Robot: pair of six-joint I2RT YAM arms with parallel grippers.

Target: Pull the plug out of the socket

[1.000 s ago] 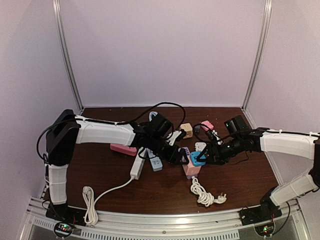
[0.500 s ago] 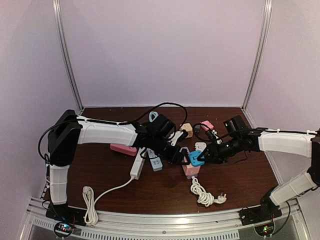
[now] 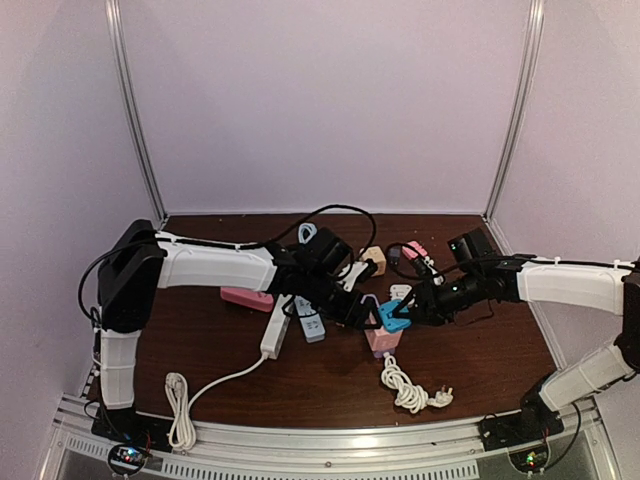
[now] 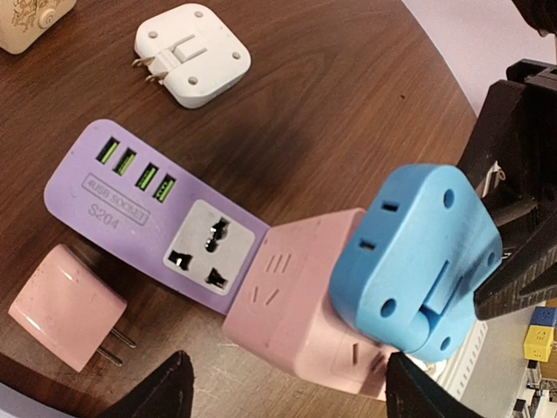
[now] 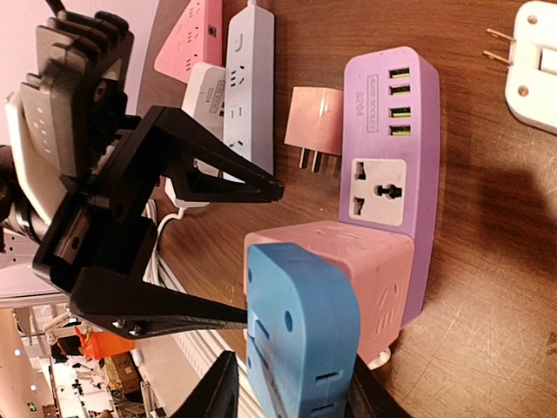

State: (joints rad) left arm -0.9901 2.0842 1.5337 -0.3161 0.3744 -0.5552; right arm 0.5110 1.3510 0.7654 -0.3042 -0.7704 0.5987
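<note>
A blue plug [image 3: 392,316] sits against the side of a pink cube socket [image 3: 381,340], which stands on the end of a purple power strip [image 4: 130,187]. I see no gap between plug and cube. My right gripper [image 5: 291,396] is closing on the blue plug [image 5: 300,335], one finger on each side. My left gripper [image 4: 291,396] is open, its two fingers straddling the pink cube [image 4: 300,296] at its lower edge. In the top view the left gripper [image 3: 358,312] and the right gripper [image 3: 408,313] face each other across the cube.
A white flat adapter [image 4: 193,54] and a small pink charger [image 4: 65,305] lie beside the purple strip. A white power strip [image 3: 275,330], a pink strip [image 3: 245,298], a beige cube [image 3: 373,260] and coiled white cables [image 3: 405,388] lie around.
Both grippers have shifted only slightly. The left gripper has edged closer to the pink cube. The right gripper has closed further around the blue plug.
</note>
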